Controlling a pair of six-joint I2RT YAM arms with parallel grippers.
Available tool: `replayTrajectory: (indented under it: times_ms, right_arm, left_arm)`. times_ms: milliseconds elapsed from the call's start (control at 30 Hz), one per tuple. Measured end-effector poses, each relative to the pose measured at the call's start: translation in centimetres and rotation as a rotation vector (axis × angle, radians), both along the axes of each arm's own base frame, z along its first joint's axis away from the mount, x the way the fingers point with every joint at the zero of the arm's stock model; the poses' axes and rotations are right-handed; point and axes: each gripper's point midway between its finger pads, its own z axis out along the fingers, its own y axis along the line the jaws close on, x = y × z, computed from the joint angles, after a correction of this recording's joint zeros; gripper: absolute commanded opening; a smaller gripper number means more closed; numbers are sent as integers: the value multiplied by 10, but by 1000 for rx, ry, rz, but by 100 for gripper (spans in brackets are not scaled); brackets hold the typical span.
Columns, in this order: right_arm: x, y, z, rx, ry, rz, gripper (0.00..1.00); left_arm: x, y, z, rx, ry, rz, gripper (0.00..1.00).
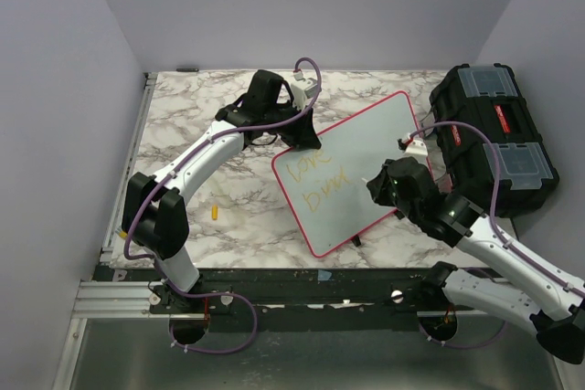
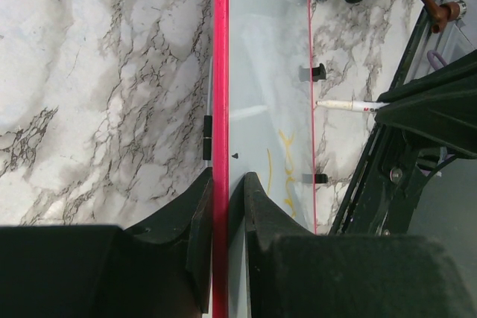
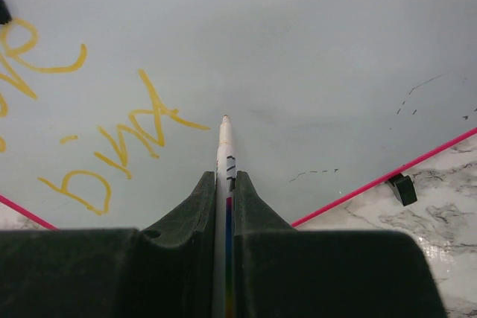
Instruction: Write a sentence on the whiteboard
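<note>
Grey-walled booth, marbled tabletop (image 1: pixel 183 125). The whiteboard (image 1: pixel 384 134) lies skewed near the middle of it. A black toolbox (image 1: pixel 494 134) sits just right of the board, and a small yellow bit (image 1: pixel 214 211) lies well to its left.

Left tool (image 2: pixel 221 202): pinched narrow on the board's pink rim, far-left edge.

Right tool (image 3: pixel 225 191): clamped around a marker (image 3: pixel 224 139), tip at bare board right of the sentence (image 1: pixel 315 180), which is two faint yellow lines. Contact: cannot tell.

Risks, my guess:
- A hard press could slide the rim in the left tool's grip and skew the strokes.
- The marker could slip back between the fingers.
- Glossy surface and pale ink make for poor legibility.
</note>
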Motion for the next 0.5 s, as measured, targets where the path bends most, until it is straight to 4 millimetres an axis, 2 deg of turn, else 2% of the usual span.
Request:
replayTrajectory:
  times_ms: [267, 500]
  right_arm:
    - [6, -11, 6, -18, -39, -59, 1]
    - [11, -9, 4, -25, -42, -68, 1]
  left_arm:
    - [0, 0, 0, 0, 0, 0, 0]
    - [0, 0, 0, 0, 0, 0, 0]
